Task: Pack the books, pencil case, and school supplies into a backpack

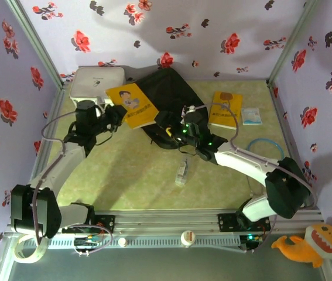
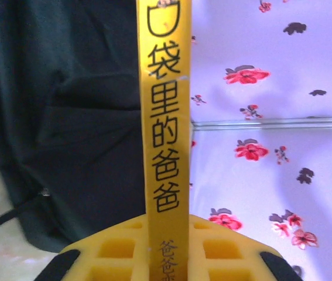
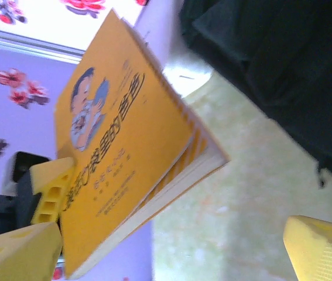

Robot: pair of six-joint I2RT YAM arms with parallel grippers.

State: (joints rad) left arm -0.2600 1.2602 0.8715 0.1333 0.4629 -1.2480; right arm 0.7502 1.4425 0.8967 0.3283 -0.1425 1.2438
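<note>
Left fingers (image 2: 113, 254) pinch book (image 2: 163, 117) (right (image 3: 321, 249) spread).

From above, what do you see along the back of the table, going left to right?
white box → raised yellow book → black backpack → flat yellow book → white-blue packet

Yellow book (image 2: 163, 117) (spine-on) is cropped top and bottom.
</note>
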